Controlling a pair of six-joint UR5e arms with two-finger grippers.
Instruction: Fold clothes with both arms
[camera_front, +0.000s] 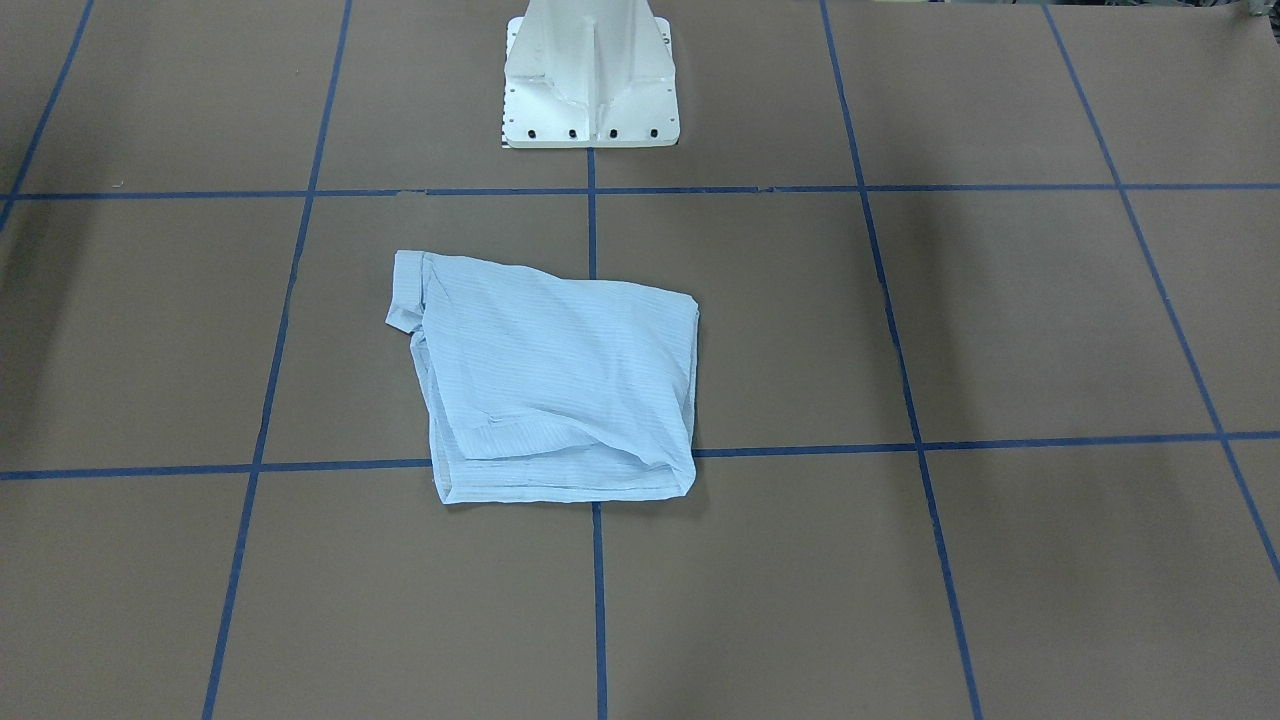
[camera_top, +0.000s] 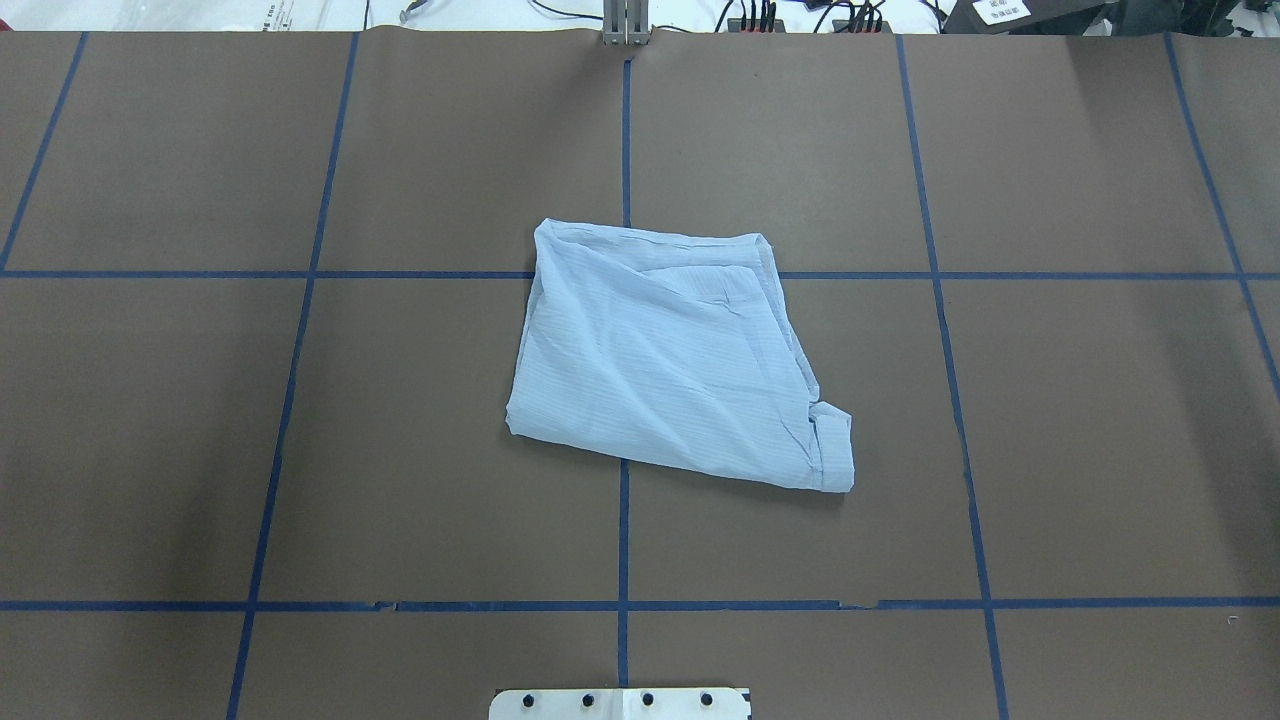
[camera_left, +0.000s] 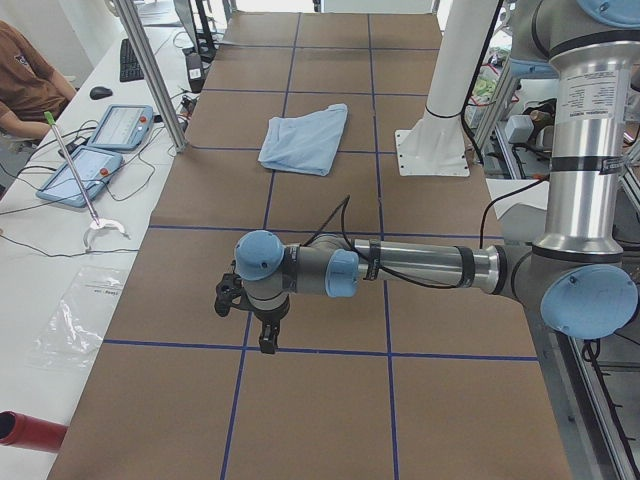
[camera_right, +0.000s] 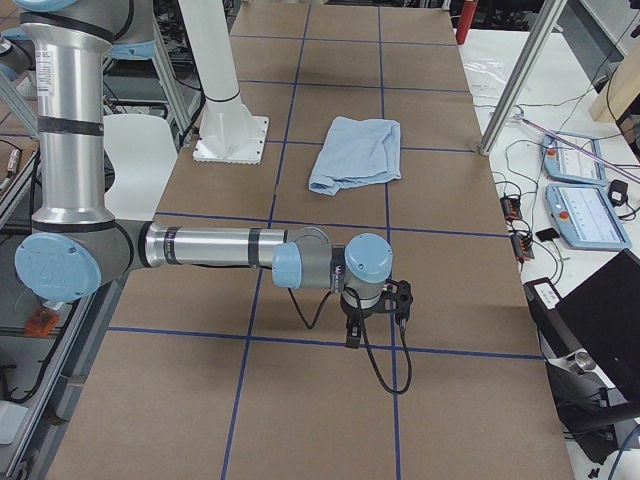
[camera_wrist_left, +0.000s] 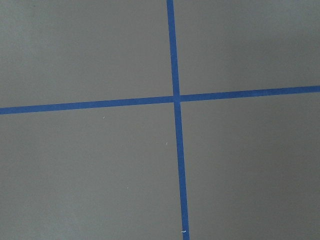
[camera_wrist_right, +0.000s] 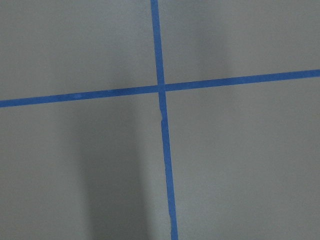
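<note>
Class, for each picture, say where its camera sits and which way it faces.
Front-facing: across the brown table, facing the white pedestal base and folded light blue shirt.
Overhead: behind the base, looking forward; shares that shirt.
Exterior left: left table end; grey left arm near.
Exterior right: opposite end; grey right arm near.
Left wrist: down on a blue tape cross.
Right wrist: likewise.

Nothing here can be read. A white sticker (camera_left: 588, 95) sits on the left arm (camera_left: 420, 265), on its upright segment, but the print is too small to make out. At the far edge, the white label (camera_top: 1003, 10) on a dark box (camera_top: 1050, 12) is blurred as well. The brown surface (camera_top: 450, 150) carries only tape lines.
</note>
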